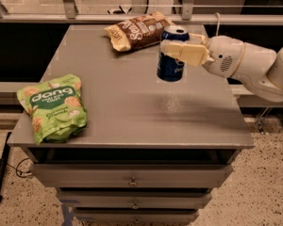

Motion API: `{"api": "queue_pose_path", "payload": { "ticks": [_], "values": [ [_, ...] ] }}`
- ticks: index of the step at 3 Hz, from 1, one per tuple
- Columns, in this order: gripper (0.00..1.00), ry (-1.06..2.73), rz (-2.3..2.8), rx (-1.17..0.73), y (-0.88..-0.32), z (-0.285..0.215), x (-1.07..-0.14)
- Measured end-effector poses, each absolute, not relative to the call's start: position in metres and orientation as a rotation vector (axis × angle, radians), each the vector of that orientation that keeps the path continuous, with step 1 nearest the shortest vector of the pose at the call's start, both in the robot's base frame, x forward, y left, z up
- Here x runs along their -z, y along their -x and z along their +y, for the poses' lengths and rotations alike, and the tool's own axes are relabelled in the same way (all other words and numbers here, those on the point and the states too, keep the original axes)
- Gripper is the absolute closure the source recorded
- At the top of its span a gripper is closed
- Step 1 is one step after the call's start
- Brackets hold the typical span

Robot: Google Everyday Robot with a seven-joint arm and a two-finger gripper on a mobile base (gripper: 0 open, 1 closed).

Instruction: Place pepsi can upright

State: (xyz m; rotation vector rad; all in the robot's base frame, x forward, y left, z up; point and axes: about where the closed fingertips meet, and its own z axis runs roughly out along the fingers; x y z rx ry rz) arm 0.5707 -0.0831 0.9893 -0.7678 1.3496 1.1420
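Note:
The pepsi can [170,64] is dark blue with a silver top. It is held nearly upright over the back right of the grey table [132,112], its base clear of the tabletop. My gripper [181,52] reaches in from the right on a white arm [247,67]. Its cream fingers [188,53] are shut on the can's upper half.
A brown snack bag [139,30] lies at the back of the table, just left of and behind the can. A green Dang snack bag [53,106] lies at the front left. Drawers sit below the tabletop. A railing runs behind the table.

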Motion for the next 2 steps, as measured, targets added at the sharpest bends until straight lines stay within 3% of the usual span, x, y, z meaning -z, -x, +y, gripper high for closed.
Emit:
{"api": "queue_pose_path", "payload": {
  "ticks": [2],
  "values": [
    [1.0,0.803,1.308,-1.103,-0.559,-0.073,-0.956]
  ]
}}
